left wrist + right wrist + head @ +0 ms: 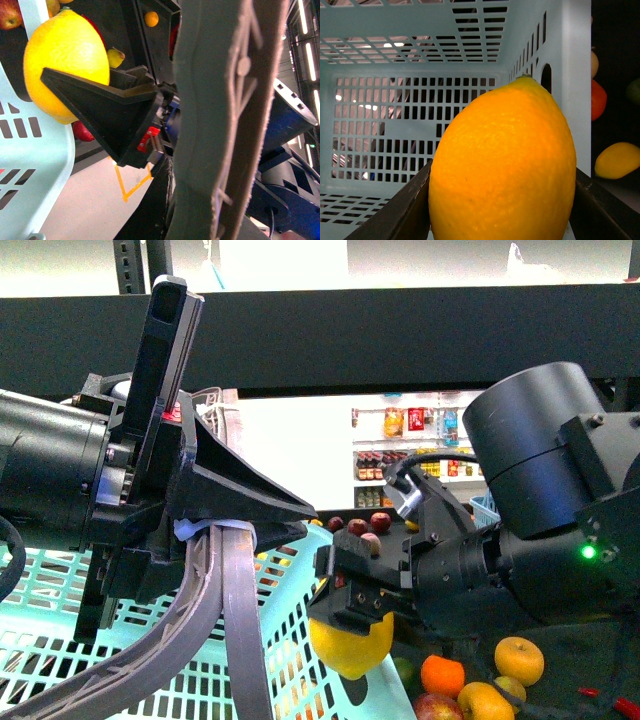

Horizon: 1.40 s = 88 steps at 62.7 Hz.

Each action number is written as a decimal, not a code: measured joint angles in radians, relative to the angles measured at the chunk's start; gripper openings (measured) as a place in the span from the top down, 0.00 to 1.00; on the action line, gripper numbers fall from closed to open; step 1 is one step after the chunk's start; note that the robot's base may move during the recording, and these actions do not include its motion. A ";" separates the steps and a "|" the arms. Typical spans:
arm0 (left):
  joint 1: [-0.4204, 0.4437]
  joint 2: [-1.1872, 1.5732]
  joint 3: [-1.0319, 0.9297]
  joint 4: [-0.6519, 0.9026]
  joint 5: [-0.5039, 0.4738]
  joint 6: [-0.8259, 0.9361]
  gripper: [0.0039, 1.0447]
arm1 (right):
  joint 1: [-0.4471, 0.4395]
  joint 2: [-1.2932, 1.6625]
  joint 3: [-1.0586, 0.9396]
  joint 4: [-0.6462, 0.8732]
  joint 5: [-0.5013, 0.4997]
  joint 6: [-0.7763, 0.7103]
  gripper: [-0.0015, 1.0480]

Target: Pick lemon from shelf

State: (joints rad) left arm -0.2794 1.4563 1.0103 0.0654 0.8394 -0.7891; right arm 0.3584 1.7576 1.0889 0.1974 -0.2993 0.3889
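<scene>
The right gripper [350, 612] has its black fingers [395, 220] clamped on either side of a large, dimpled yellow lemon [350, 645], which fills the gap between them in the right wrist view; the lemon hangs below the gripper, off the shelf, at the right rim of a pale turquoise plastic basket with slotted walls [60, 580]; whether the fruit touches that rim cannot be told; the basket's lattice walls and floor stand just behind the lemon in the right wrist view

The large black metal-framed shelf [400, 335] spans the far side, its thick black front edge running across above both arms; on its lower tier, to the right of the lemon and apart from it, lie a round orange [442, 675], a yellow apple [518, 660] and a reddish apple [438, 708]; farther off, white wall shelves of bottles and packets [410, 450] show between the tiers

The left gripper [200, 470] sits on the left above the basket, with a broad grey basket handle [235, 620] curving down from under its black wedge-shaped finger [100, 115]; whether its fingers are closed on that handle cannot be told
</scene>
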 joint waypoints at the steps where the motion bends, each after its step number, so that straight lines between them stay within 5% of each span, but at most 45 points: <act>1: 0.000 0.000 0.000 0.000 0.000 0.000 0.92 | 0.003 0.007 0.000 0.002 0.005 0.004 0.38; 13: 0.000 0.000 0.000 0.000 -0.001 0.000 0.92 | 0.024 0.062 0.019 0.015 0.034 0.028 0.37; 31: 0.000 0.004 -0.001 0.000 -0.006 0.000 0.92 | 0.037 0.084 0.051 0.039 0.049 0.061 0.01; 60: 0.000 0.005 -0.008 0.000 -0.001 -0.002 0.92 | -0.096 0.015 0.040 0.054 0.044 0.057 0.02; 88: 0.000 0.005 -0.008 0.000 -0.001 -0.001 0.92 | -0.362 0.070 -0.108 0.116 0.131 -0.147 0.02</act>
State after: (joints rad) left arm -0.2794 1.4609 1.0023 0.0654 0.8387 -0.7902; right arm -0.0032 1.8275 0.9813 0.3130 -0.1680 0.2420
